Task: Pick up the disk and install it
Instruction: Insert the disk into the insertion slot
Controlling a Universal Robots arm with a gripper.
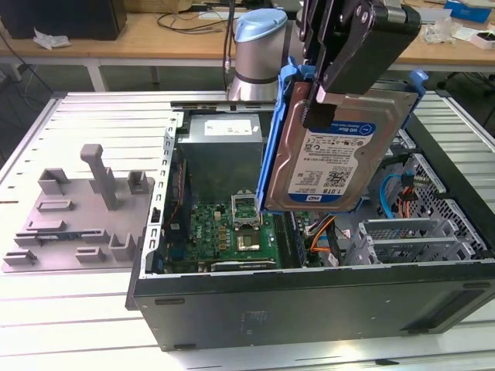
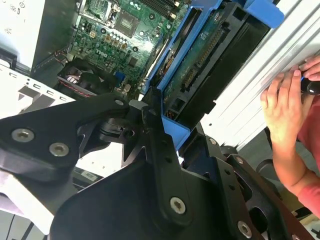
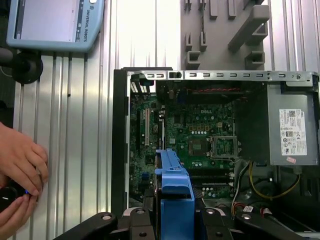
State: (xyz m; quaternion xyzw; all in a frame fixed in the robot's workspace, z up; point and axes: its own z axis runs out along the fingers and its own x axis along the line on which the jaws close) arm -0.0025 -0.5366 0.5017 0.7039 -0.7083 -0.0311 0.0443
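Note:
The disk (image 1: 332,151) is a silver hard drive with a white-and-blue label in a bright blue carrier frame. It hangs upright above the open computer case (image 1: 309,301), over the motherboard (image 1: 232,232). My gripper (image 1: 317,81) is shut on the disk's upper edge, black fingers on either side of the blue frame. In the second wrist view the disk's (image 2: 200,75) circuit-board underside shows, held by the gripper (image 2: 167,130). In the first wrist view the blue frame's edge (image 3: 172,190) sticks out between the fingers above the case (image 3: 120,150).
A grey fixture plate (image 1: 77,216) with pegs lies on the slatted table at the exterior view's left. The power supply (image 1: 224,147) sits at the case's back. Orange and blue cables (image 1: 390,201) lie near the drive bays. A person's hands (image 3: 20,175) hold a small device beside the case.

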